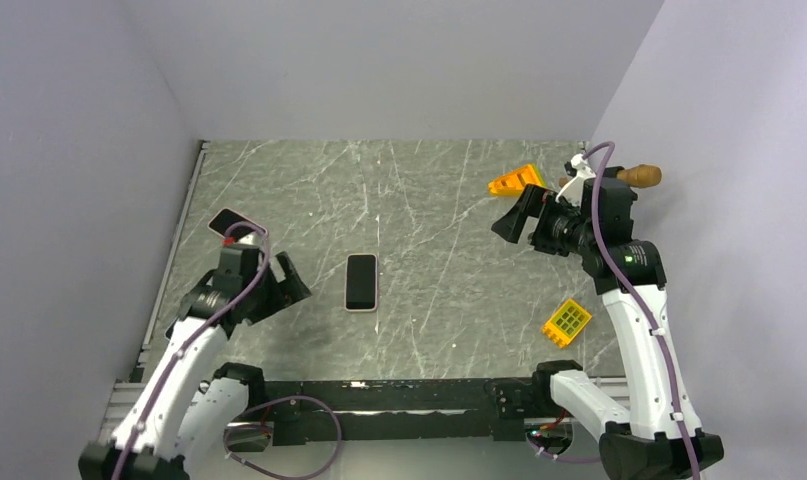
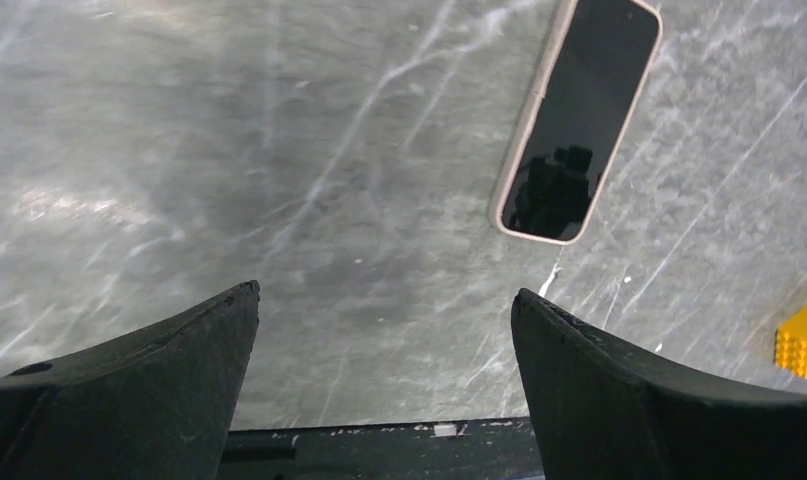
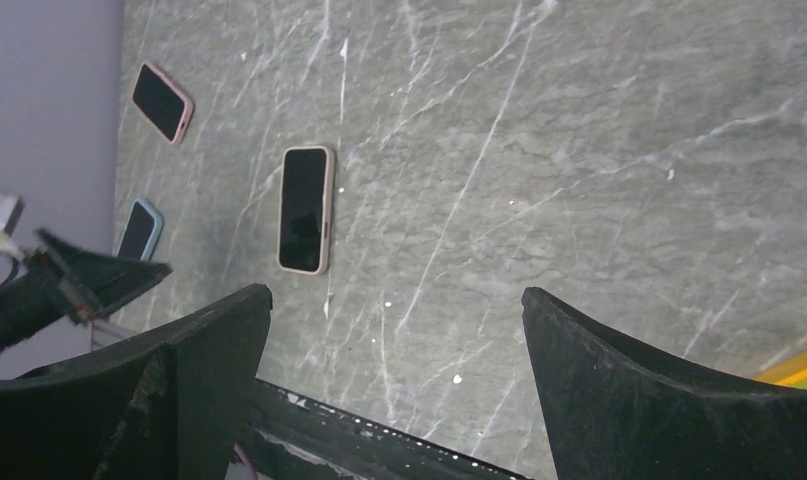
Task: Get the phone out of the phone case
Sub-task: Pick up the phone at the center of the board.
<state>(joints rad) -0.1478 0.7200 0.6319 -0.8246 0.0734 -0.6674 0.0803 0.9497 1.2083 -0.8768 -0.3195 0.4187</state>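
Note:
A black-screened phone in a pale pinkish phone case (image 1: pixel 361 281) lies flat and face up in the middle of the table. It also shows in the left wrist view, where the phone (image 2: pixel 577 120) is at the upper right, and in the right wrist view, where the phone (image 3: pixel 306 208) is left of centre. My left gripper (image 1: pixel 295 278) hovers open just left of it, with nothing between its fingers (image 2: pixel 209 340). My right gripper (image 1: pixel 507 214) hangs open and empty far off at the back right, its fingers (image 3: pixel 599 370) pointing towards the phone.
A second phone in a pink case (image 1: pixel 227 222) lies at the back left. A third phone in a blue case (image 3: pixel 139 230) lies near the left arm. An orange piece (image 1: pixel 516 180) and a yellow block (image 1: pixel 566 322) sit on the right. Grey walls enclose the table.

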